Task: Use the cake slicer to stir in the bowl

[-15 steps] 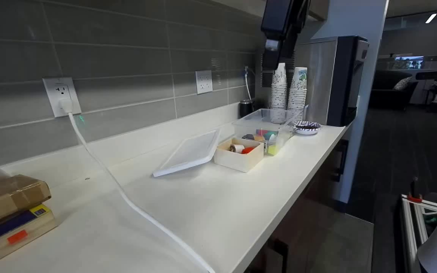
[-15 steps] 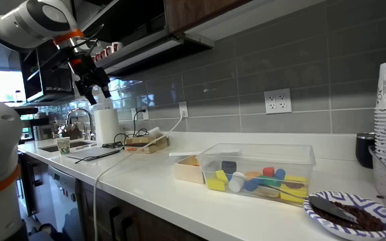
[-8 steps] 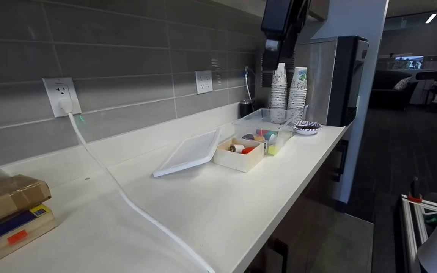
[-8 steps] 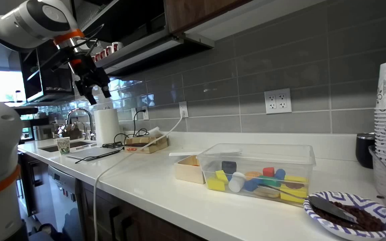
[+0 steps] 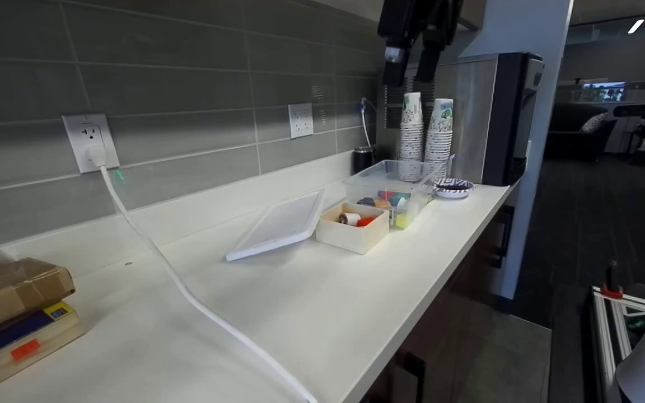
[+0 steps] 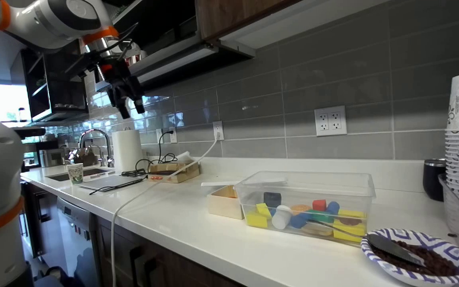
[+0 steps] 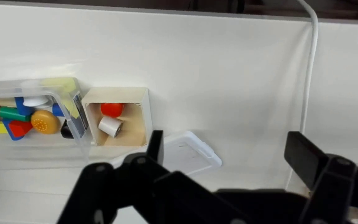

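1. In an exterior view, the cake slicer [image 6: 395, 250] rests in the bowl [image 6: 450, 250], towards 4 o'clock from the gripper [image 6: 132, 112]; best pass high over the bin [image 6: 305, 195], then grasp without tipping the bowl; the gripper has shifted towards 3 o'clock
2. In an exterior view, both fingers [image 5: 394, 74] now show separately; earlier they nearly overlapped
3. Wrist view: fingers wide apart, empty

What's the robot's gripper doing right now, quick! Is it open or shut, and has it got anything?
Gripper: open, jaws wide apart, holding nothing.
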Controlling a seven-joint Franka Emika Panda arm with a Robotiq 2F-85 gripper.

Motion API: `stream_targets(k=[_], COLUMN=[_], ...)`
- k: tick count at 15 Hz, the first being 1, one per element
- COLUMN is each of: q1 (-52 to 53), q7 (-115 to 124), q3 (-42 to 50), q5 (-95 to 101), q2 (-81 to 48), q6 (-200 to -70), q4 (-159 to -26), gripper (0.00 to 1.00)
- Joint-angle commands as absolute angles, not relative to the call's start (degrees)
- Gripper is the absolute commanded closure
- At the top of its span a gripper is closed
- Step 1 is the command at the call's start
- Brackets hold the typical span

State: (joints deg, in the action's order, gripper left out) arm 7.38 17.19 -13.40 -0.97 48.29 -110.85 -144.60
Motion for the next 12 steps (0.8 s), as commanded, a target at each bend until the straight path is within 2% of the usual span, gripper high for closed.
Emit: stream_targets(k=[1,12], q1=[3.6,-13.0], q7=[18.5,19.3], q3=[-8.2,7.9], q5=[-3.2,-4.4], q2=[51.2,54.8], q6=[-113.0,-117.3], q4=[-146.8,-149.5], gripper=[0.0,0.0])
